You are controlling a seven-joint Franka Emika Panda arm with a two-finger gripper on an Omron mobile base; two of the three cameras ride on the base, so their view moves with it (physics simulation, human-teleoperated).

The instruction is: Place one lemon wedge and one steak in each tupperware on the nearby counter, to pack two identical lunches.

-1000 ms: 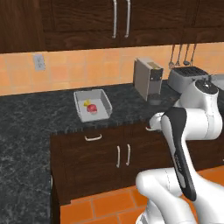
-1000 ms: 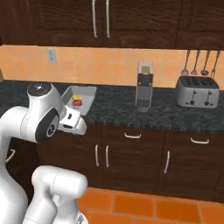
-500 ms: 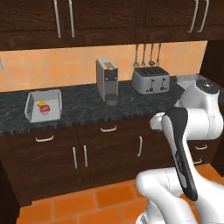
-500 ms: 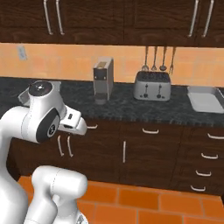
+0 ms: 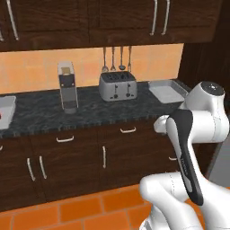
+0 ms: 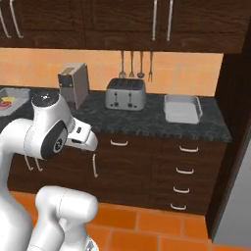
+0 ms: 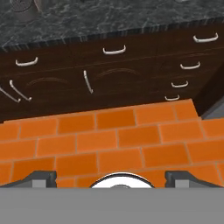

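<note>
the hand (image 7: 111,177) hangs wide open and empty over the orange floor (image 7: 118,135), an empty tupperware (image 6: 182,108) near the surface's (image 6: 147,117) right end

Kitchen's pretty dark overall: dark brown wall cupboards (image 5: 121,18) with silver handles above silver toaster (image 5: 117,86), orange-tan backsplash (image 6: 98,68) behind it, utensils (image 5: 117,58) hanging just above. Matching base cabinets (image 6: 142,171) below toaster, orange tile floor (image 7: 113,131) under those.
</note>
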